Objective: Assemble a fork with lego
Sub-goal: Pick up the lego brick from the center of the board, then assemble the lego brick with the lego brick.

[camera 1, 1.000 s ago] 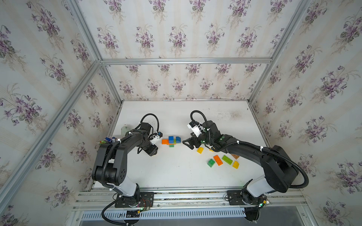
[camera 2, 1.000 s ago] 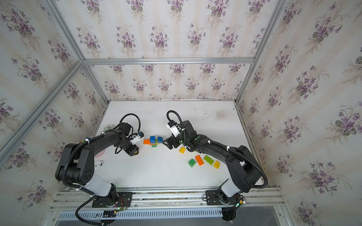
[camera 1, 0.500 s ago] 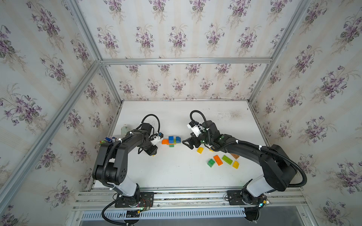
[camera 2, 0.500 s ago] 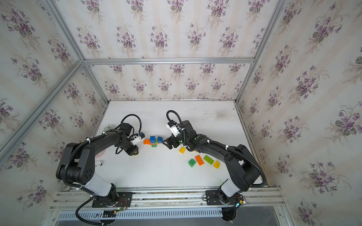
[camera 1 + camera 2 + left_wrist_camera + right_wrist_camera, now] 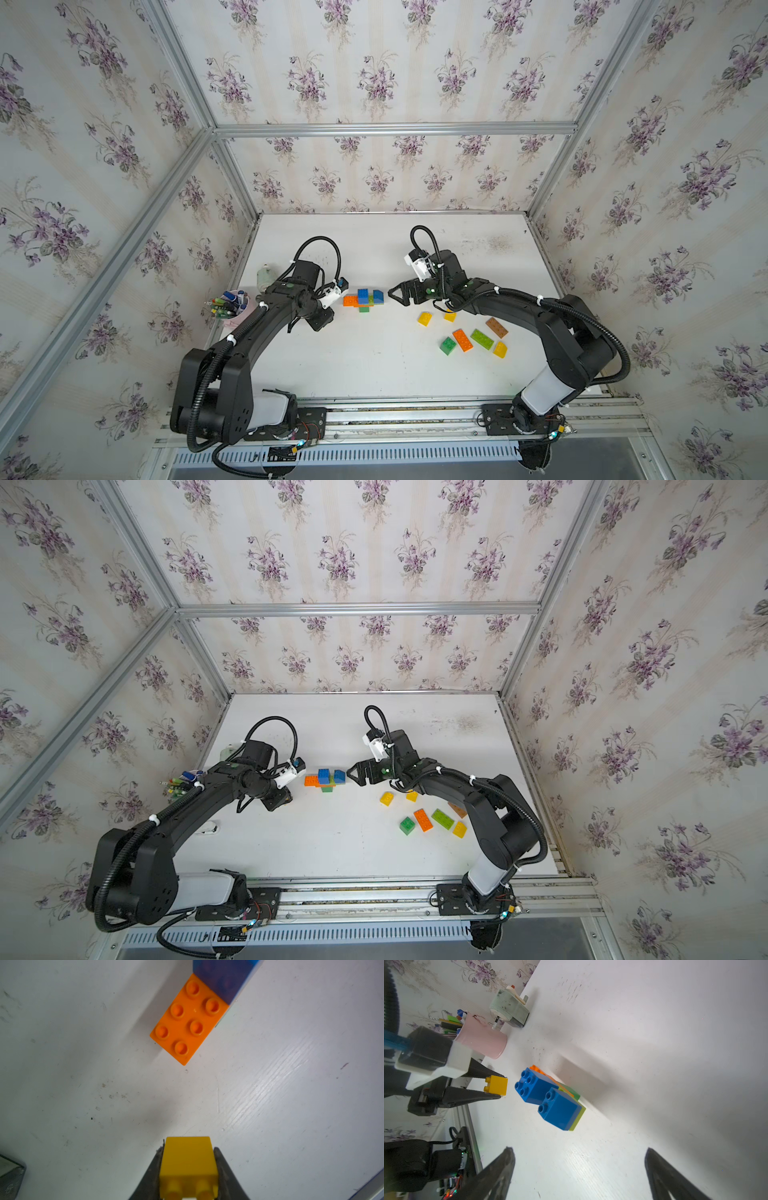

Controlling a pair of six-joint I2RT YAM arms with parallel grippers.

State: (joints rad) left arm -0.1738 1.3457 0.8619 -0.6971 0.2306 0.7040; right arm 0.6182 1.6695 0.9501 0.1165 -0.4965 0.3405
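The lego assembly [image 5: 363, 298] [image 5: 326, 778] lies mid-table: a flat orange brick [image 5: 187, 1020] with two blue bricks [image 5: 537, 1086] on it and dark green and lime pieces beneath. My left gripper [image 5: 188, 1159] [image 5: 500, 1085] is shut on a small yellow brick [image 5: 188, 1157] [image 5: 496, 1085], just left of the orange end and apart from it. My right gripper [image 5: 395, 296] [image 5: 578, 1150] stands open and empty just right of the assembly. Loose bricks lie at front right: yellow [image 5: 424, 318], orange [image 5: 462, 340], dark green [image 5: 447, 345], lime [image 5: 482, 338], brown [image 5: 496, 327].
A pink cup of marker pens [image 5: 230, 307] [image 5: 481, 1043] and a pale green device [image 5: 264, 277] [image 5: 508, 1008] stand at the table's left edge. A small white object [image 5: 210, 828] lies at front left. Metal rails run along the front edge.
My left gripper has risen a little, and my right gripper has turned, since a second ago. No brick on the table has moved.
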